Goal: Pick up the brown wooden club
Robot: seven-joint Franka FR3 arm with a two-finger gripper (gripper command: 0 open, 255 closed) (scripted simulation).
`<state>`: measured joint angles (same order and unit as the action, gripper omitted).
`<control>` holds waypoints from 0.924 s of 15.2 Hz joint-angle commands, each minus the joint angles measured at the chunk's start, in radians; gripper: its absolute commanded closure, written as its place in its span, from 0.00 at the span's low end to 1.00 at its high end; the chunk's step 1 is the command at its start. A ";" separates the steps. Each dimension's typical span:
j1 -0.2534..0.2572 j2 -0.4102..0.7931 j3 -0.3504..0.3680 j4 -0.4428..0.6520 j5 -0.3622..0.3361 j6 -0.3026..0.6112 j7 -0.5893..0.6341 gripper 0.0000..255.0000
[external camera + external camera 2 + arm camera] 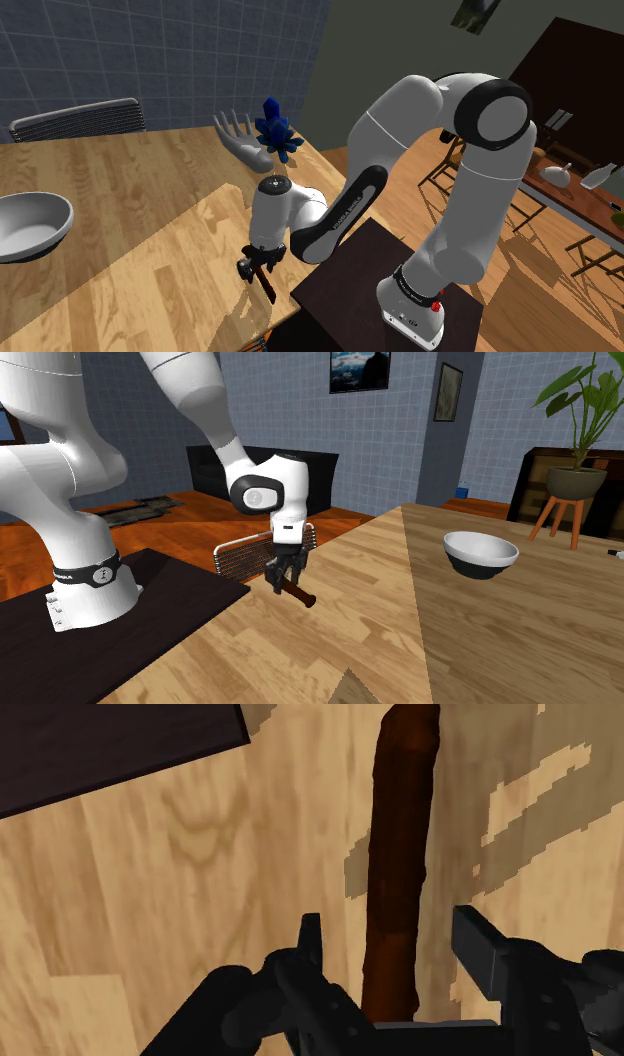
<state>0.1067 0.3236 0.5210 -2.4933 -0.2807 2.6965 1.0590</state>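
My pincer (pixel 257 268) is low down over the wooden table (pixel 150 200), near the table's edge. Its two black fingers (pixel 310 944) stand apart, so it is let go and not squeezing anything.

The brown club (pixel 400 854) lies right between the fingers. In the wrist view I can see a thin strip of table on each side of the club, between it and each finger, so the fingers do not touch it. The club is long and dark brown. It runs straight out from the pincer, past the fingertips, and its near end sits under the palm.

In the second exterior view the pincer (pixel 283 577) hangs down from the white arm, and the club (pixel 298 592) sticks out from under it at a slant. I cannot tell from there if the club lies flat on the table. In the shoulder view the club (pixel 268 287) is a short dark stick just below the pincer.

The dark stand (pixel 350 290) is just beside the pincer. A white bowl (pixel 480 552) with a dark outside sits on the table, well apart from the pincer. A wire rack (pixel 250 557) stands behind the pincer in the second exterior view. A blue thing (pixel 277 132) sits far past the pincer on the table.
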 commanded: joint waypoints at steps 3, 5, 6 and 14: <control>0.002 0.002 -0.002 0.000 -0.002 0.002 0.002 1.00; 0.002 0.002 -0.002 0.000 -0.003 0.002 0.002 1.00; 0.002 0.002 -0.002 0.000 -0.002 0.002 0.002 1.00; -0.045 -0.077 0.062 -0.011 0.085 -0.056 -0.059 1.00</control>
<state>0.0709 0.2624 0.5700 -2.5030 -0.2146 2.6526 1.0133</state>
